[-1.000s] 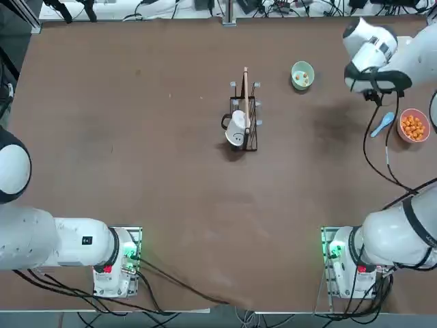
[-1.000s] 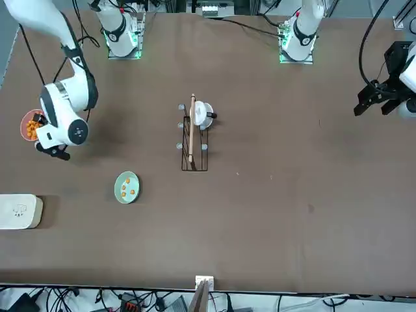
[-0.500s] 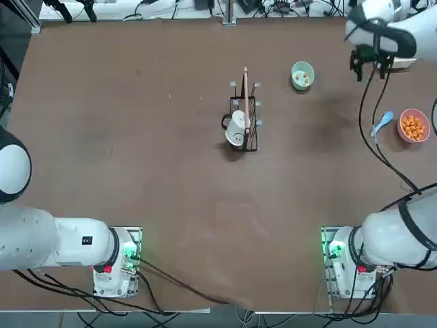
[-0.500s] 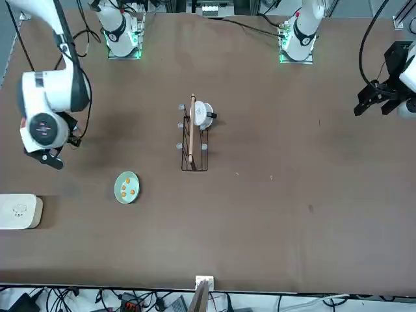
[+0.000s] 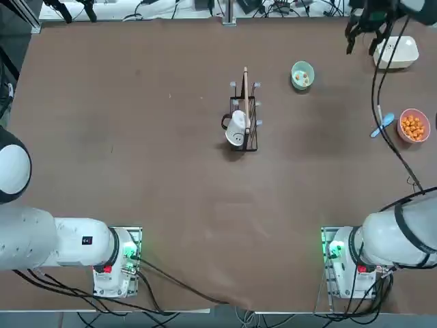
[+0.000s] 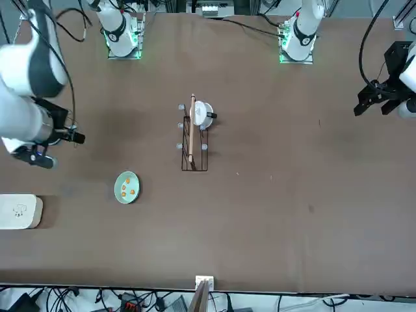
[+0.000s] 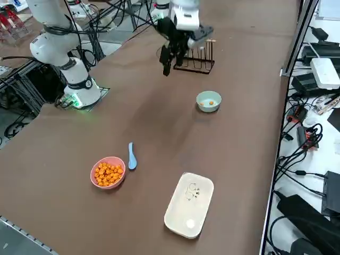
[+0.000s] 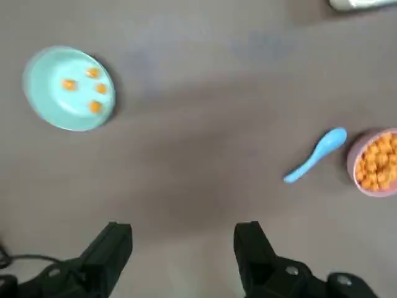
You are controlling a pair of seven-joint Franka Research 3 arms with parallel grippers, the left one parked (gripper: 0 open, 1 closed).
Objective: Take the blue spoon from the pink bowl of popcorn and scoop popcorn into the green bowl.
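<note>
A: Right wrist view first: our right end effector (image 8: 180, 254) has its fingers spread wide with nothing between them, high above the bench (image 8: 205, 174). Where does that leave us?

B: The blue spoon (image 8: 315, 155) lies flat on the bench just beside the pink bowl (image 8: 374, 162), not in it. The popcorn (image 8: 377, 160) fills that bowl, and the green bowl (image 8: 69, 89) already holds a few pieces, well apart from the others.

A: So we judge a scoop has been tipped and the spoon set down?

B: Either that or we're between scoops. From the right side, the end effector (image 7: 171, 57) hangs well away from the spoon (image 7: 131, 155).

A: Next move, if we go on?

B: We'd come down over the handle, line our fingers across it, and close. It lies flat and thin, so we must go low.
</note>
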